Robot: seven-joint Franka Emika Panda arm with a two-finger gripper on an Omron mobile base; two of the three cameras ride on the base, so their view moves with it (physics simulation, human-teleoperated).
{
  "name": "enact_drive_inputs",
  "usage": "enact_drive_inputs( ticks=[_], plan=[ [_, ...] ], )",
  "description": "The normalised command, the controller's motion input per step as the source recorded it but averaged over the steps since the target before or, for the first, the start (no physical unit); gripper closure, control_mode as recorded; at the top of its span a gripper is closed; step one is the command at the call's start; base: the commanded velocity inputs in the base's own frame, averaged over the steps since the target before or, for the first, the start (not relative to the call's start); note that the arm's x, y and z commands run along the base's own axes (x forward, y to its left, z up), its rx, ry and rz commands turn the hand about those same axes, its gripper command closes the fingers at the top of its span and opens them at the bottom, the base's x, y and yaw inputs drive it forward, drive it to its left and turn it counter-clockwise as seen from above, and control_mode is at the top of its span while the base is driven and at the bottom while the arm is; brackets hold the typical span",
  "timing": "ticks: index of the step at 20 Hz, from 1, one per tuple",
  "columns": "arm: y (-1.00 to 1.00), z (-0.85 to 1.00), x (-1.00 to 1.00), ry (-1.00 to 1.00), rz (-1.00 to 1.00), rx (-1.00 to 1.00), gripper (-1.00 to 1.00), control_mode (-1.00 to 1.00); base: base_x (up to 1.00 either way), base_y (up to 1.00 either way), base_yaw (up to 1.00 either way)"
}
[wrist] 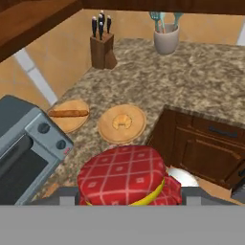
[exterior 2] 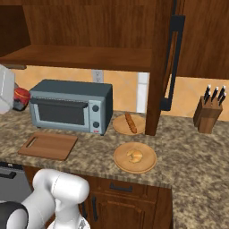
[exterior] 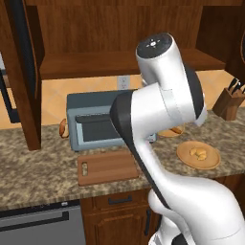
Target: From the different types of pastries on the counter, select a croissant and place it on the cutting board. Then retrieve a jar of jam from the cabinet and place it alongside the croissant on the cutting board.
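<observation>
Jam (wrist: 127, 174) is sitting at the bottom centre of the hand view, our claw apparently clenching it, finger tips hidden beneath. We are judging we should lower it level onto the board (exterior 2: 47, 146), lower left in the right view. Croissant (exterior 2: 133, 155) is lying on its plate (exterior 2: 147, 166), not yet moved.

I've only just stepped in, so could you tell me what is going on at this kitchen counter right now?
The robot arm is carrying the jar of jam, a jar with a red checked lid, held close in the gripper above the counter. The cutting board in front of the toaster oven has nothing on it. The croissant sits on a round wooden plate, and the long loaf lies on another plate behind it.
</observation>
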Motion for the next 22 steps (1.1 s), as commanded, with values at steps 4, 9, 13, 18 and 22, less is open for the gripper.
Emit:
enact_drive_inputs(
  ticks=[4,9,13,18,22],
  plan=[
    [-0.52,-0.36,-0.61,0.00,-0.12,0.01,1.00,-1.00,0.00,0.00,0.00],
    [-0.62,-0.53,-0.01,0.07,-0.26,0.00,1.00,-1.00,0.00,0.00,0.00],
    [-0.36,-0.50,0.19,0.02,-0.16,0.00,1.00,-1.00,0.00,0.00,0.00],
    [0.00,-0.26,0.00,0.00,-0.09,0.00,1.00,-1.00,0.00,0.00,0.00],
    [0.00,-0.34,0.14,0.00,-0.09,0.00,1.00,-1.00,0.00,0.00,0.00]
  ],
)
